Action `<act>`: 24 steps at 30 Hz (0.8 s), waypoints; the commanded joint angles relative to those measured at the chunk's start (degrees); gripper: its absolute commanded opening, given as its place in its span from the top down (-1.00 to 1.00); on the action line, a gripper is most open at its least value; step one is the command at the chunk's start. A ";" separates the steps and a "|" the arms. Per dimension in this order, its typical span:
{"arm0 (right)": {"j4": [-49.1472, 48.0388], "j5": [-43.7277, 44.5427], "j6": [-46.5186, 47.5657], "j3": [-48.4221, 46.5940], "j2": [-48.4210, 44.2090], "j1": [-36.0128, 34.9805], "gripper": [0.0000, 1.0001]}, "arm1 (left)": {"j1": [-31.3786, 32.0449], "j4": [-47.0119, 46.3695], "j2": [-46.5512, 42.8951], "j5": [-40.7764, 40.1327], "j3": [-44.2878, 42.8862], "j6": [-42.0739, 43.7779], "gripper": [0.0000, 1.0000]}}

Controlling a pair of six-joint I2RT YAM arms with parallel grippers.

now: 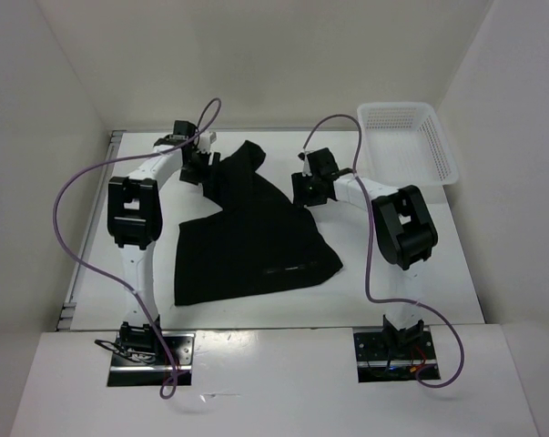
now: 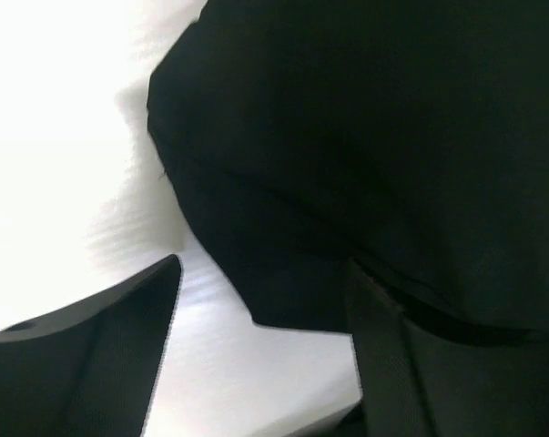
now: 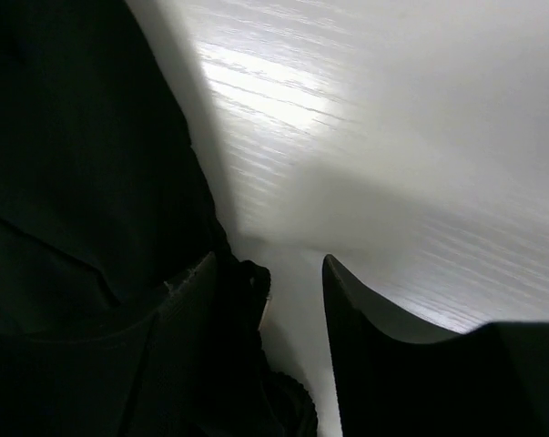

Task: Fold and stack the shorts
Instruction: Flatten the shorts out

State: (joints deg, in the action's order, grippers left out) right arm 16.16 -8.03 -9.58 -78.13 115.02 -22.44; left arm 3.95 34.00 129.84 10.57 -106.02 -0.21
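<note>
The black shorts lie spread on the white table, with one part reaching up toward the back. My left gripper is at their upper left edge. In the left wrist view it is open, and a corner of the shorts lies between the fingers and over the right one. My right gripper is at the shorts' right edge. In the right wrist view it is open, with the fabric bunched against the left finger and bare table beside the right finger.
A white mesh basket stands at the back right of the table. White walls close in the table at the back and both sides. Purple cables loop over both arms.
</note>
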 commanded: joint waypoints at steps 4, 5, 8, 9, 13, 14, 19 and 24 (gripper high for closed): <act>-2.98 -5.49 -0.08 -0.80 0.03 -1.03 0.12 | 0.63 -0.86 3.14 6.55 -2.53 0.21 0.00; -2.98 -6.63 -0.08 -0.80 -0.50 -1.03 0.16 | 0.63 -0.34 3.14 7.61 -2.01 0.21 0.15; -2.98 -11.91 1.32 -0.80 -0.50 -1.03 0.40 | 0.63 -0.34 1.21 9.03 1.24 0.21 0.85; -2.98 -12.88 1.32 -0.80 -0.50 -1.03 0.59 | 0.63 -0.34 1.20 9.03 1.95 0.21 0.96; -2.98 -10.54 2.55 -1.85 -0.50 -1.03 1.00 | 0.63 0.98 -3.53 8.86 4.50 0.21 1.00; -2.98 -9.29 2.55 -2.64 -0.50 -1.03 1.00 | 0.10 0.98 -4.59 7.90 4.50 0.21 1.00; -2.98 -0.60 3.17 -5.63 -2.34 1.16 1.00 | -3.15 1.51 -13.90 -0.36 10.02 0.21 1.00; -2.98 8.64 2.56 -9.41 -4.02 1.78 1.00 | -2.45 2.04 -23.56 -8.71 18.12 0.21 1.00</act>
State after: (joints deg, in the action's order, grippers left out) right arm 15.59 -6.94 -7.40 -83.42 114.85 -21.58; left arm 0.95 35.18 112.22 7.60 -90.54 -0.25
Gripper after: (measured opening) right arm 0.003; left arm 0.003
